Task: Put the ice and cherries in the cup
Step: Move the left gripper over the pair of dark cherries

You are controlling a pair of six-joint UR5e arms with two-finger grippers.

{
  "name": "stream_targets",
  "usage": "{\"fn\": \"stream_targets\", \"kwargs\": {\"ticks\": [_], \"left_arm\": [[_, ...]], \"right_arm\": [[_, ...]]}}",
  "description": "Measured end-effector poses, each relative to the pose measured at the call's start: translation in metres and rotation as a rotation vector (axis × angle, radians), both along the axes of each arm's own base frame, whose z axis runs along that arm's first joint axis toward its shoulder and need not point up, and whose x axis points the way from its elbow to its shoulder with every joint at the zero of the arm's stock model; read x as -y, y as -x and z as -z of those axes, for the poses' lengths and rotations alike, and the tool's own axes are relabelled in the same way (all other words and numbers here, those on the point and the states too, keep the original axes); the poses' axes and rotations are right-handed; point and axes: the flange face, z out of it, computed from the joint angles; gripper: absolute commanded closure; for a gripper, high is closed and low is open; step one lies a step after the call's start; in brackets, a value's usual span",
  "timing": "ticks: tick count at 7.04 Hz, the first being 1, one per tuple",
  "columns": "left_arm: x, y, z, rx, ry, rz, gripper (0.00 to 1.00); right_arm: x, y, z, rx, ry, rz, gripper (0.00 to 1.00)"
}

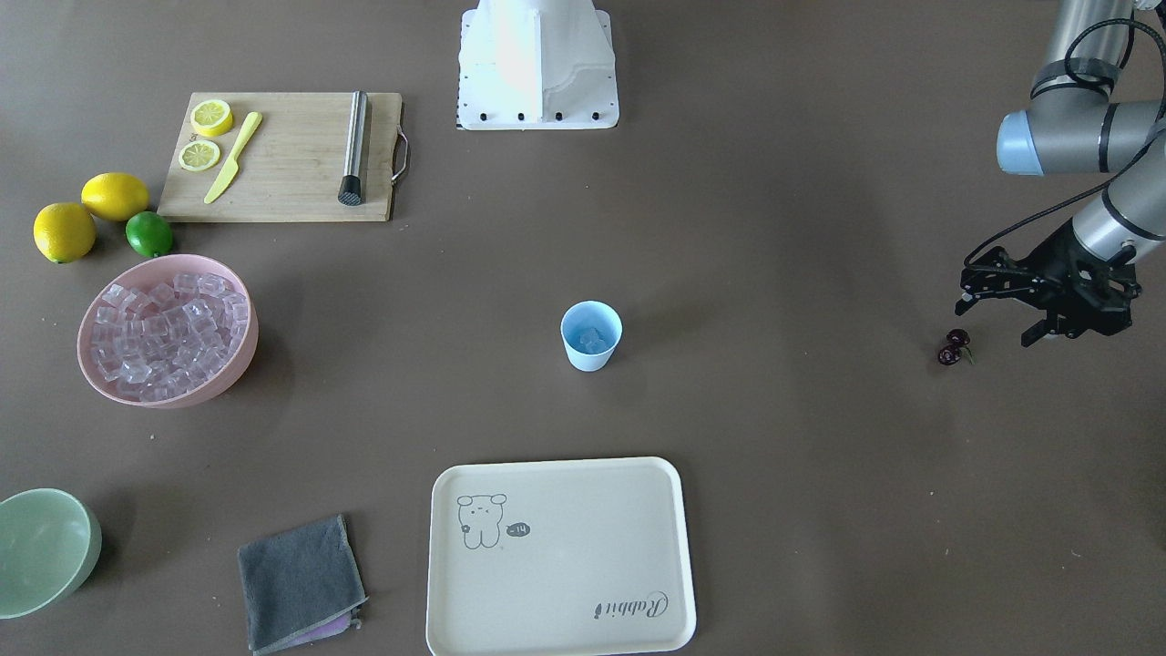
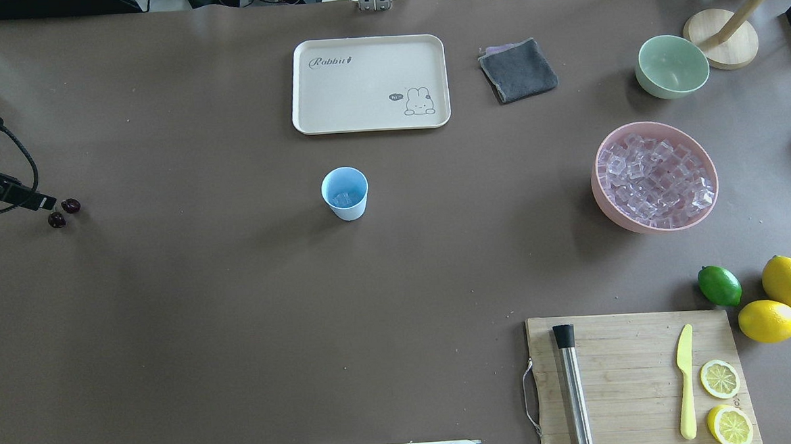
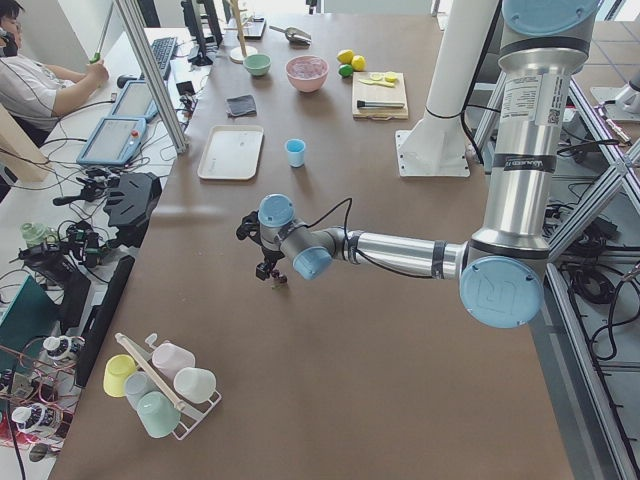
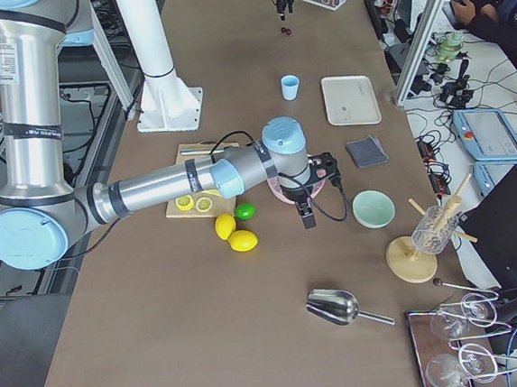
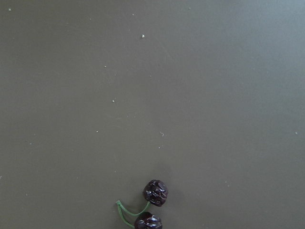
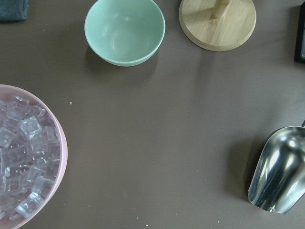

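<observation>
The light-blue cup (image 1: 591,335) stands upright mid-table with an ice cube or two inside. Many more ice cubes (image 1: 168,328) fill a pink bowl (image 2: 659,222). The two dark cherries (image 1: 955,348) lie on the table at the robot's far left, stems joined. My left gripper (image 1: 997,319) hovers just above and beside them, open and holding nothing. In the left wrist view the cherries (image 5: 155,193) sit at the bottom edge and no fingers show. My right gripper (image 4: 307,212) shows only in the exterior right view, beside the pink bowl; it is open and holding nothing.
A cream tray (image 1: 560,638) and a grey cloth (image 1: 301,583) lie beyond the cup. A pale green bowl (image 2: 671,65), a wooden stand base (image 6: 217,23) and a metal scoop (image 6: 279,176) are near the right arm. A cutting board (image 2: 633,358) holds lemon slices, knife and metal rod; lemons and lime (image 2: 719,285) sit beside it.
</observation>
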Motion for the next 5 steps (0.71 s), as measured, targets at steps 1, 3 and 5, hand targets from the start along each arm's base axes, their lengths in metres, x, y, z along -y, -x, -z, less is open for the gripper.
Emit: {"fn": "stream_targets", "kwargs": {"ticks": [1,3,5], "left_arm": [[0.013,-0.007,-0.005,0.020,-0.004,0.006,0.06],[0.018,-0.035,-0.008,0.047,-0.015,-0.016,0.09],[0.013,-0.054,-0.007,0.064,-0.032,-0.032,0.21]], "right_arm": [[0.000,0.000,-0.001,0.000,0.001,0.000,0.00],[0.000,0.000,-0.001,-0.002,0.001,-0.001,0.00],[0.000,0.000,0.000,-0.002,0.000,-0.001,0.00]]}}
